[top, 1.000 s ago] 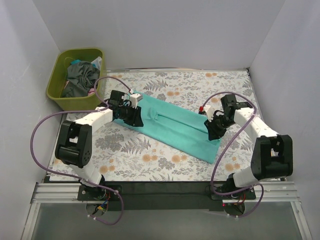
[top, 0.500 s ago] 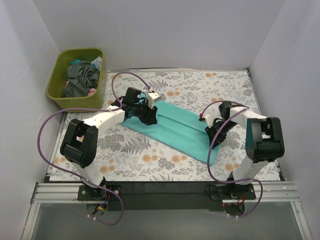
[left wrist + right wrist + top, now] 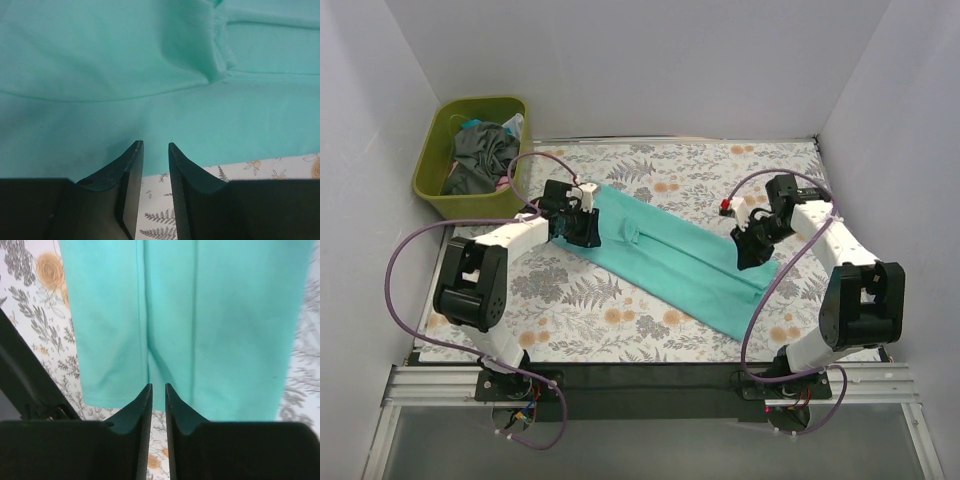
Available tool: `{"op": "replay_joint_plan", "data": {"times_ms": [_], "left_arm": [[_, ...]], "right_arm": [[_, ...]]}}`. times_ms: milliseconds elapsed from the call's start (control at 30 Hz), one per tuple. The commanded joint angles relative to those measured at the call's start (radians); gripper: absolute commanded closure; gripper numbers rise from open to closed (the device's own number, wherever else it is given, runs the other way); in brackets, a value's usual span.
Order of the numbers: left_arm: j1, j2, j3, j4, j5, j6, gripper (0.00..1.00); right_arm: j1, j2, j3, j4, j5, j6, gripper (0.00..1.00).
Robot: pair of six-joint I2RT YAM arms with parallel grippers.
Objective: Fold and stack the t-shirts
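Hovering at the folded turquoise t-shirt (image 3: 670, 255) ends, the left tool (image 3: 152, 144) and right tool (image 3: 158, 386) stand slightly parted and empty, so a shallow pinch could drag one layer loose.

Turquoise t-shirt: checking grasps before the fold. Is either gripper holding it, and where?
No. The left gripper and right gripper hover above opposite end edges of the turquoise t-shirt; no pinch shows.

Plain pale walls (image 3: 650, 70) stand behind and at both sides of the floral-clothed table (image 3: 680, 165). An olive basket (image 3: 455, 205) sits at its far-left corner, and a metal rail (image 3: 430, 385) runs along its near edge.
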Motion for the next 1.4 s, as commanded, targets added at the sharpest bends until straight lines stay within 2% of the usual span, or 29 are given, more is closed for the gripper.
{"op": "replay_joint_plan", "data": {"times_ms": [0,67,233,367,500,567,667,733,767,833,933,1100,1200,1367], "left_arm": [[0.028,0.033,0.035,-0.028,-0.059,-0.048,0.73],[0.04,0.051,0.052,-0.031,-0.067,-0.054,0.74],[0.046,0.144,0.106,-0.036,-0.111,-0.053,0.74],[0.066,0.255,0.201,-0.045,-0.134,-0.025,0.76],[0.094,0.407,0.375,-0.048,-0.13,0.007,0.77],[0.095,0.518,0.536,-0.057,-0.111,0.056,0.76],[0.095,0.67,0.821,-0.099,-0.041,0.084,0.71],[0.095,0.726,0.947,-0.125,0.019,0.081,0.68],[0.095,0.749,1.051,-0.132,0.042,0.076,0.65],[0.095,0.741,1.103,-0.148,0.106,0.073,0.63],[0.095,0.643,1.039,-0.133,0.123,0.073,0.62],[0.092,0.395,0.708,-0.07,0.169,0.018,0.62],[0.068,0.326,0.545,-0.028,0.173,-0.01,0.63],[0.019,0.293,0.427,-0.002,0.15,-0.063,0.66]], "right_arm": [[-0.005,-0.009,0.085,-0.02,-0.046,-0.028,0.8],[-0.006,0.027,0.107,-0.011,-0.009,-0.033,0.8],[-0.006,0.141,0.078,0.161,0.115,0.057,0.82],[-0.003,0.236,0.052,0.178,0.147,0.064,0.85],[0.026,0.259,0.0,0.178,0.134,0.062,0.86],[0.061,0.239,-0.035,0.176,0.1,0.07,0.87],[0.187,0.193,-0.083,0.182,0.033,0.097,0.87],[0.288,0.166,-0.085,0.185,-0.028,0.142,0.86],[0.305,0.161,-0.068,0.185,-0.052,0.159,0.86],[0.311,0.143,-0.039,0.17,-0.099,0.188,0.86],[0.284,0.091,-0.002,0.162,-0.072,0.182,0.85],[0.221,0.095,0.05,0.195,-0.04,0.156,0.81],[0.219,0.156,0.062,0.231,-0.03,0.165,0.82],[0.221,0.257,0.087,0.296,-0.029,0.196,0.87]]}}
